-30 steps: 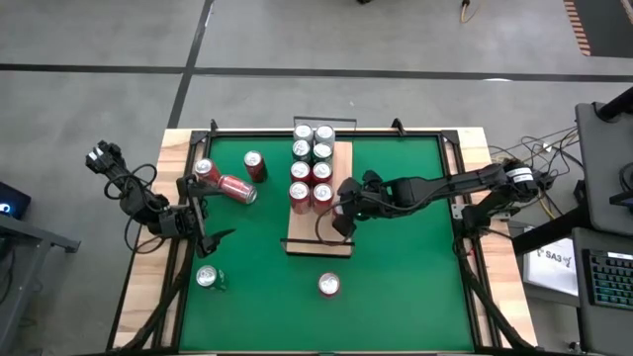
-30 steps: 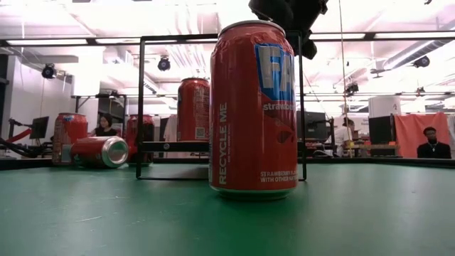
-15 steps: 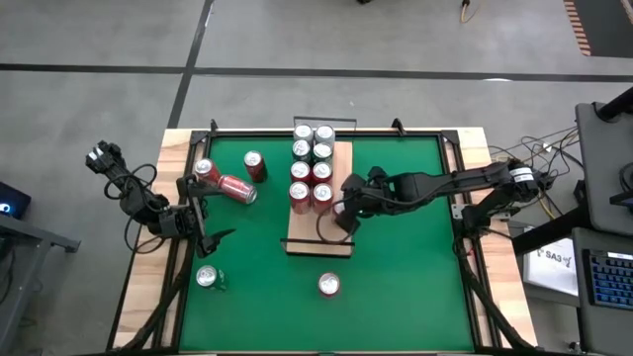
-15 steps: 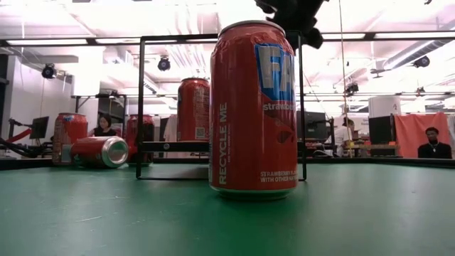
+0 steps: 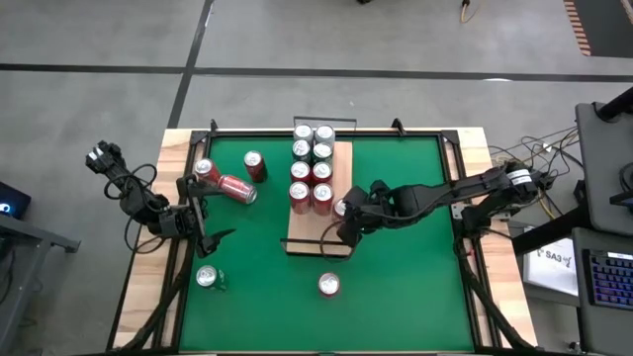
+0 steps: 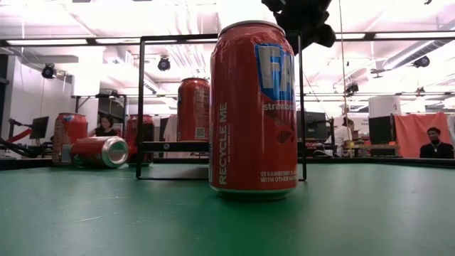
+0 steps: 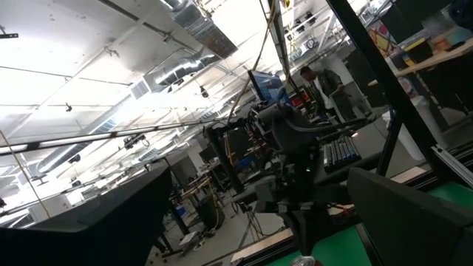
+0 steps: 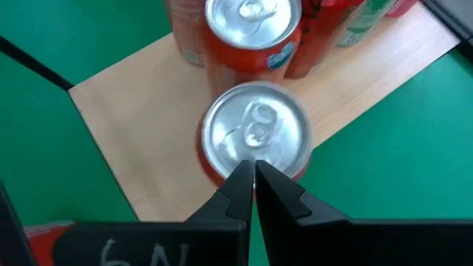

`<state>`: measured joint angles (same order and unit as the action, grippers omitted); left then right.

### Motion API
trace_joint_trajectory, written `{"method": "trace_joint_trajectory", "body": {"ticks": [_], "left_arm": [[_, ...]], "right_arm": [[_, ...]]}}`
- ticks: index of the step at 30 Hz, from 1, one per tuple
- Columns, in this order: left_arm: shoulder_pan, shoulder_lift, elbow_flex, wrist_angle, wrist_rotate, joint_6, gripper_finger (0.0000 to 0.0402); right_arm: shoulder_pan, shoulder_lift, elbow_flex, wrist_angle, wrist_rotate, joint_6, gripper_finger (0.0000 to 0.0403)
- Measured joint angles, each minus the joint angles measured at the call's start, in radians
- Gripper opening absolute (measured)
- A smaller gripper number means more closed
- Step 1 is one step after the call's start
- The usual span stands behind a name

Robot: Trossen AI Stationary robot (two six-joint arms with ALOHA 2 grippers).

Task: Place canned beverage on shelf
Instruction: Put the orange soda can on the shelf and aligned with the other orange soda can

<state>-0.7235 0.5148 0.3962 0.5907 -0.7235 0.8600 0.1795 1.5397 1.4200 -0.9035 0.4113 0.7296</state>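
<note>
Right wrist view, closed right pincer (image 8: 253, 181) above can (image 8: 255, 137), on shelf (image 8: 148, 133)

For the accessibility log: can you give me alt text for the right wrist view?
The right gripper, fingers shut, points down at the silver top of a red can standing on the pale wood shelf. More cans stand just beyond it, and the green mat surrounds the board.
</note>
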Motion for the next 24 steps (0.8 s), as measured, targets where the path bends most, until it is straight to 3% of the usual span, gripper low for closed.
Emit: {"method": "trace_joint_trajectory", "body": {"ticks": [18,24], "left_arm": [[0.000,0.000,0.000,0.000,0.000,0.000,0.0394],[0.000,0.000,0.000,0.000,0.000,0.000,0.0394]], "right_arm": [[0.011,0.043,0.048,0.080,-0.011,0.161,0.0009],[-0.012,0.042,0.085,0.083,0.008,0.089,0.0009]]}}
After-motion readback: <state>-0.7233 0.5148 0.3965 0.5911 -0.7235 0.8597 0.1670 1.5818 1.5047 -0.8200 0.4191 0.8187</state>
